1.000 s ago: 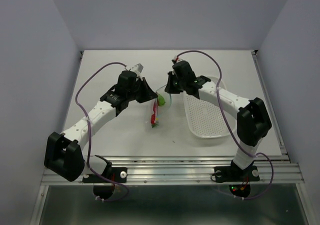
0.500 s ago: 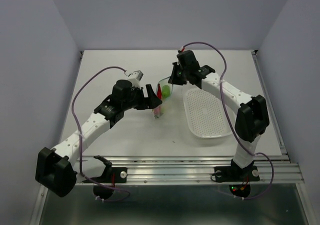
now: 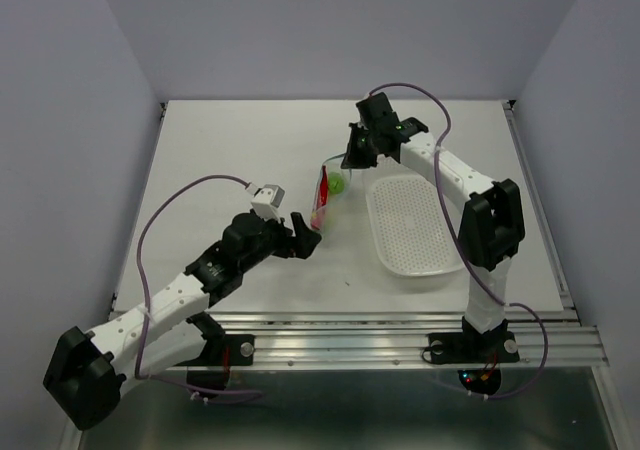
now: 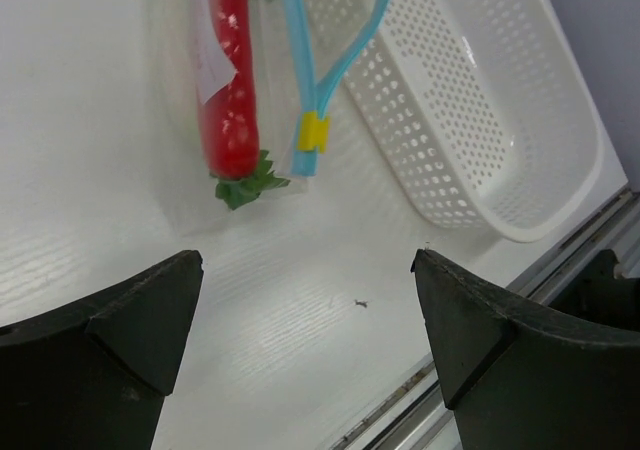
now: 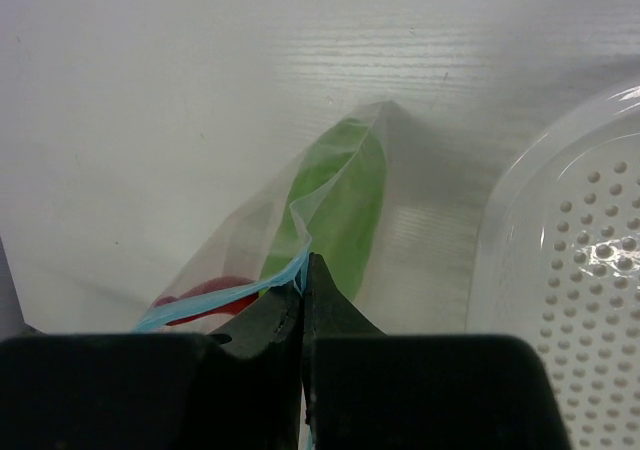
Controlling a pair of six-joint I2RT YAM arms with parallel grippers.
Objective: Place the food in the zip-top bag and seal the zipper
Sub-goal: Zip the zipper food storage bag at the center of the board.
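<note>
Left of the basket [image 5: 570, 270], the right fingers [image 5: 338, 318] pinch the bag [image 5: 245, 235] by its zipper [image 5: 200, 306]; the left fingers [image 4: 130, 320] gape wide, empty.

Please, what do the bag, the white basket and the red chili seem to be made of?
Zip-top bag: thin clear plastic film, glossy; it creases and is see-through. Basket: white moulded plastic, semi-matte, with regular holes. Chili: probably smooth hard plastic, judging from its bright highlights.
</note>
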